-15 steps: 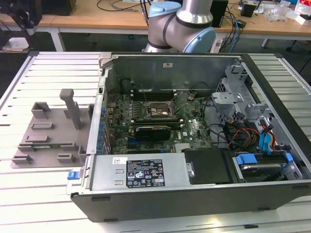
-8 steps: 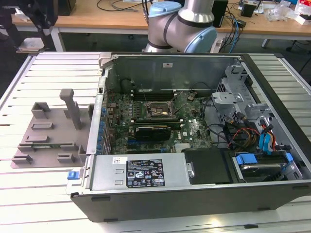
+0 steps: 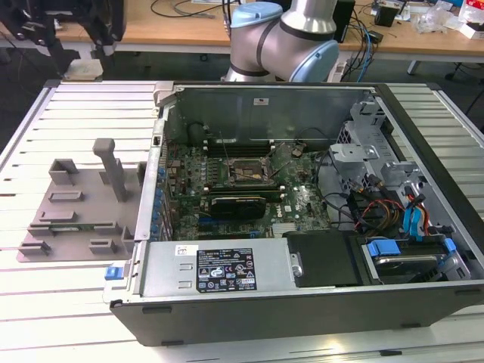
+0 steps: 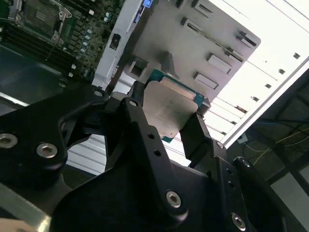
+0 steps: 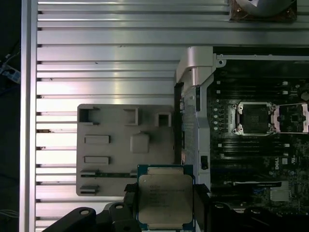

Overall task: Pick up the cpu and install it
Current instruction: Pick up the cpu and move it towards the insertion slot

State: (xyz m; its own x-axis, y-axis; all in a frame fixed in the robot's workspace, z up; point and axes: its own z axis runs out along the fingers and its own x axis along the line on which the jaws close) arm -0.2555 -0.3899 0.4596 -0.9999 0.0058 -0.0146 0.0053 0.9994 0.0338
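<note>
So here's where we're at: the gripper is clamped on the cpu, with its black fingers pinching two opposite edges. That grip makes sense to us, since it leaves the top plate and the underside untouched and keeps the chip from twisting.

The cpu hangs in the air, clear of everything. In the first wrist view we see it against the corner of the grey tray that lies closest to the case. The tray sits on the slatted table, toward the table edge at the exterior view's left, right next to the open case wall, which keeps the trip to the board short.

Orientation: the chip is held flat, with its silver plate facing the first wrist camera. It's basically square, so there's no real long axis. Its sides run parallel to the tray's edges and look square with the socket too.

The socket looks open and empty, so we'd say nothing is installed yet.
</note>
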